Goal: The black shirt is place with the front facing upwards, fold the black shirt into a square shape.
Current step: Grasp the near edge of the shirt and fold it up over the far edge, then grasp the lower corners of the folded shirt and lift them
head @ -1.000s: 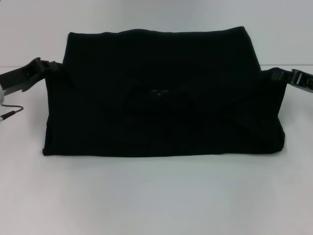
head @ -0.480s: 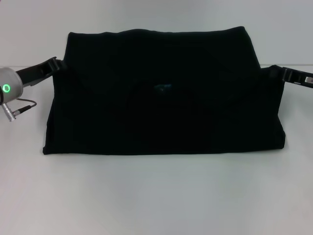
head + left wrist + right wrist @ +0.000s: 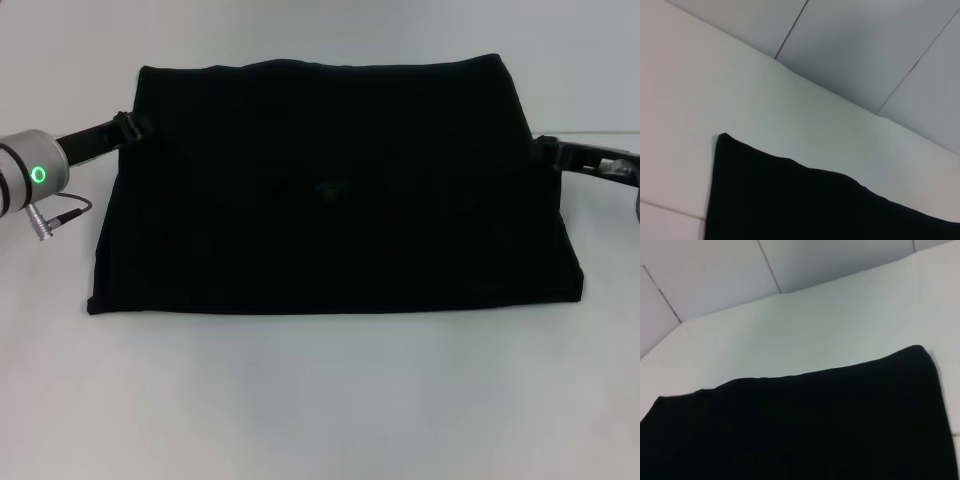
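Black shirt lies folded on the white table — left jaws and right jaws at its side edges, grip unclear.

place: lab | white table | panelled wall

Matt black cloth of the black shirt (soft, faintly creased) on a smooth white table.

No lettering or label can be read anywhere; the black shirt shows only a small faint mark near its middle.
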### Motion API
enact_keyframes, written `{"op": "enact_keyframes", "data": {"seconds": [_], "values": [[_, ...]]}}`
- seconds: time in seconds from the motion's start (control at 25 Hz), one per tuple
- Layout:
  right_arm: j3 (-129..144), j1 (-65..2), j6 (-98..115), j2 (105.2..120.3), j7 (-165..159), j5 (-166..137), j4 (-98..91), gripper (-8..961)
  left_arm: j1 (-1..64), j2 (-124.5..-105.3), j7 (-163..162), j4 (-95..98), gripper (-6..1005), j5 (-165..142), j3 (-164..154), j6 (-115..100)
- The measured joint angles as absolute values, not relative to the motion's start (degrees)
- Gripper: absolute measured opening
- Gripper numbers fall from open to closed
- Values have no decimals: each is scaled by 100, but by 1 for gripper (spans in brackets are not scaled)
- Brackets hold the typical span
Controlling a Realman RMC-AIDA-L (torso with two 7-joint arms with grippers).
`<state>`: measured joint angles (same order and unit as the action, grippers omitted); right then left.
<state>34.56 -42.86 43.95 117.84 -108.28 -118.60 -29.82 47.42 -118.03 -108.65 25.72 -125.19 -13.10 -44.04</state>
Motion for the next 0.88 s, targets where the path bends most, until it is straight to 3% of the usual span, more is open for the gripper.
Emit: {"op": "enact_keyframes", "data": {"seconds": [0.24,0.32,0.4,0.44,0.56,0.76,0.88], "values": [[3397,-4261,4228,11890,-10625,-11807,-2986,136,4686,-11883,-10644,2583,69,-12413,-1309,-4351],[3376,-4165,4271,11877,-10637,-11635,-3011,216,4610,-11873,-10652,2588,77,-12407,-1309,-4384],[3367,-4034,4477,11818,-10622,-11361,-3018,297,4509,-11829,-10751,2599,289,-12407,-1306,-4485],[3366,-3960,4617,11781,-10608,-11207,-3025,337,4436,-11778,-10877,2603,325,-12410,-1306,-4605],[3366,-3660,5607,11591,-10211,-10669,-3028,592,4238,-11533,-11279,2569,434,-12439,-1315,-5191],[3425,-3448,7130,11495,-9203,-10606,-3052,828,3869,-10977,-12047,2520,649,-12458,-1676,-6677],[3453,-3398,7821,11504,-8640,-10876,-3053,871,3717,-10704,-12538,2575,752,-12509,-2264,-7341]]}}
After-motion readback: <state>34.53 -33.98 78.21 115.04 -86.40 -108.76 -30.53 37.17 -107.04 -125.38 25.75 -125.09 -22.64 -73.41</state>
